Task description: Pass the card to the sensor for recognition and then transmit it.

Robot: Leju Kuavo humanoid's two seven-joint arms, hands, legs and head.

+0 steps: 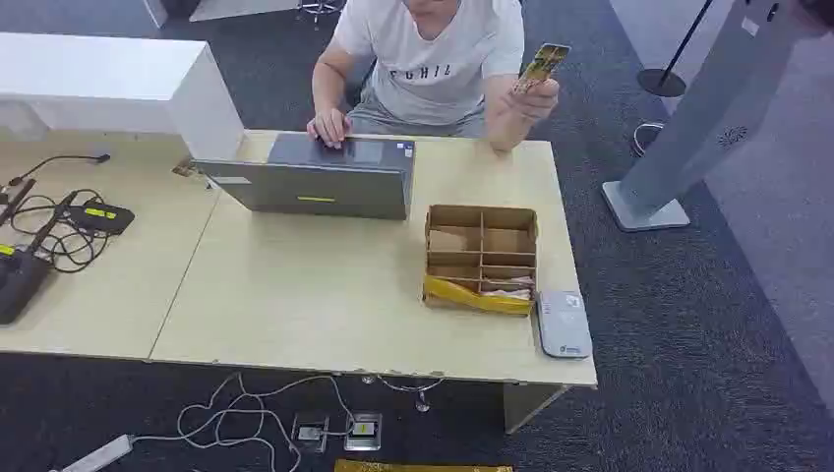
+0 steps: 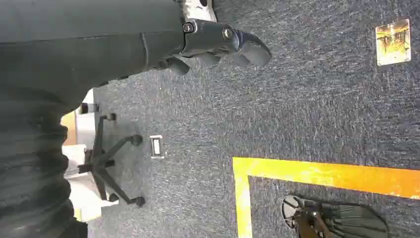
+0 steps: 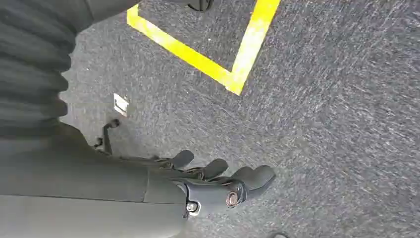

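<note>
Across my desk a person's raised hand (image 1: pixel 532 98) pinches the small yellow-patterned card (image 1: pixel 540 67), tilted, above the far right corner. The flat grey rounded sensor pad (image 1: pixel 564 324) lies at the near right edge.

The print on the card (image 1: pixel 540 67) a person's hand (image 1: pixel 532 98) holds up is too small to read. The cardboard box (image 1: pixel 481 258) has compartments whose contents are unclear, perhaps cards. The right wrist view cuts off the yellow floor tape (image 3: pixel 218 67) at its edge.
</note>
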